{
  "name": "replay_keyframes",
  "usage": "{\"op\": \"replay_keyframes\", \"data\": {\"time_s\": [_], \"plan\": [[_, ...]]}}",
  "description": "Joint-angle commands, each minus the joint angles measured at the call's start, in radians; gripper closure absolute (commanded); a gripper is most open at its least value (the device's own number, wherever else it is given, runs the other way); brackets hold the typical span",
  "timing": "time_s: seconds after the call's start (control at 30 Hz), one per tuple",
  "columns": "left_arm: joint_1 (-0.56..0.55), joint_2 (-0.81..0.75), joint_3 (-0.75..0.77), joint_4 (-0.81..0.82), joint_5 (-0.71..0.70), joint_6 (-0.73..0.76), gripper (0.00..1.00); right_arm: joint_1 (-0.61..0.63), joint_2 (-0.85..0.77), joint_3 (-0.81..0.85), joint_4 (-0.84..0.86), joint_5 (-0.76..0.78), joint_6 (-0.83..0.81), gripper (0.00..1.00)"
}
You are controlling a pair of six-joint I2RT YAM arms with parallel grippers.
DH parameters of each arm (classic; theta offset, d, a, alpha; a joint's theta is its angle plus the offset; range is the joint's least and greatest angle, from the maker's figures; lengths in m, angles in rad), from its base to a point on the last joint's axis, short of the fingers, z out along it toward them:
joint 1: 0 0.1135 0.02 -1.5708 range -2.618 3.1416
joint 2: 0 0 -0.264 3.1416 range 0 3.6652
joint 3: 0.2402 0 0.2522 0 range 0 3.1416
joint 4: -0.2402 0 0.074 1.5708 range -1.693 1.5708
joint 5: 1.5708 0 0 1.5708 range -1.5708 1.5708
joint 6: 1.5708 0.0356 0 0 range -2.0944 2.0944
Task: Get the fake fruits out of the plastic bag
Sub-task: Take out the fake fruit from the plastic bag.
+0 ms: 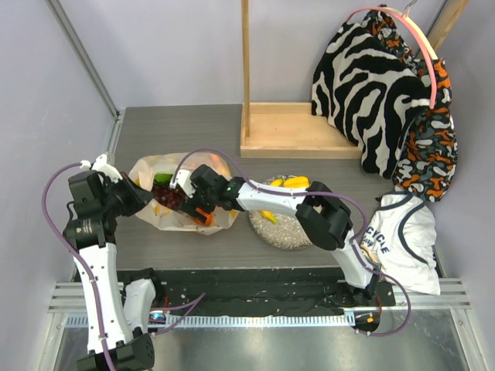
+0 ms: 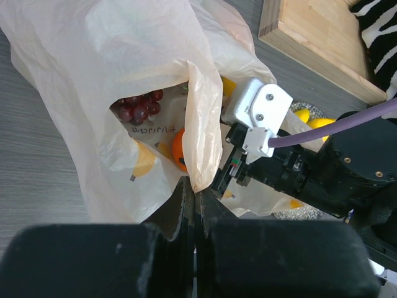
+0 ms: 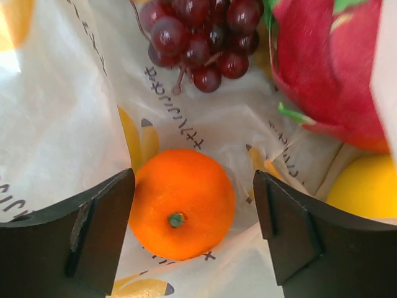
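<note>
Inside the plastic bag [image 2: 93, 49], the orange [image 3: 181, 211] lies directly between the spread-apart fingers of the right gripper [image 3: 193, 186], closer to one finger; it is round, stem facing the camera; the left gripper [image 2: 195, 208] is pinched together on the bag's rim.

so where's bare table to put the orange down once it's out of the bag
Bare table lies behind the plastic bag, up to the wooden base, and in the strip between the bag and the black mat. Crowded: the plate already holds yellow fruits, and a white shirt covers the right side.
</note>
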State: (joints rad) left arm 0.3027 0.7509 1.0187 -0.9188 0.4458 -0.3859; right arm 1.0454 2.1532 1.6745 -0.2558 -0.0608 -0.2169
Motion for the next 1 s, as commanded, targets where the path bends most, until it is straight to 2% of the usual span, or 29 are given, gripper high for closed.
{"op": "replay_keyframes", "data": {"time_s": [0.0, 0.27, 0.3, 0.33, 0.43, 0.5, 0.6, 0.73, 0.9, 0.97], "plan": [[0.013, -0.015, -0.006, 0.023, 0.017, -0.002, 1.0, 0.013, -0.018, -0.036, 0.039, 0.026, 0.01, 0.13], [0.019, -0.01, -0.022, 0.041, 0.039, -0.021, 1.0, 0.041, -0.03, -0.099, 0.036, 0.056, -0.019, 0.09], [0.019, -0.005, -0.022, 0.043, 0.044, -0.022, 1.0, 0.044, -0.032, -0.098, 0.036, 0.055, -0.032, 0.1], [0.019, -0.004, -0.022, 0.044, 0.045, -0.025, 1.0, 0.042, -0.035, -0.095, 0.032, 0.053, -0.041, 0.2], [0.018, 0.001, -0.011, 0.044, 0.048, -0.025, 1.0, 0.044, -0.072, -0.061, 0.018, 0.053, -0.073, 0.29], [0.015, 0.001, -0.008, 0.043, 0.05, -0.025, 1.0, 0.044, -0.124, -0.019, 0.004, 0.038, -0.1, 0.32], [0.013, 0.005, -0.009, 0.044, 0.051, -0.025, 1.0, 0.044, -0.211, 0.031, -0.025, -0.01, -0.127, 0.33], [0.013, 0.01, -0.014, 0.054, 0.054, -0.03, 1.0, 0.038, -0.276, 0.154, -0.172, -0.124, -0.131, 0.34], [0.013, 0.01, -0.014, 0.06, 0.057, -0.038, 1.0, 0.022, -0.387, 0.171, -0.292, -0.166, -0.128, 0.34], [0.013, 0.007, -0.009, 0.055, 0.057, -0.036, 1.0, 0.008, -0.479, 0.098, -0.307, -0.143, -0.136, 0.34]]}}
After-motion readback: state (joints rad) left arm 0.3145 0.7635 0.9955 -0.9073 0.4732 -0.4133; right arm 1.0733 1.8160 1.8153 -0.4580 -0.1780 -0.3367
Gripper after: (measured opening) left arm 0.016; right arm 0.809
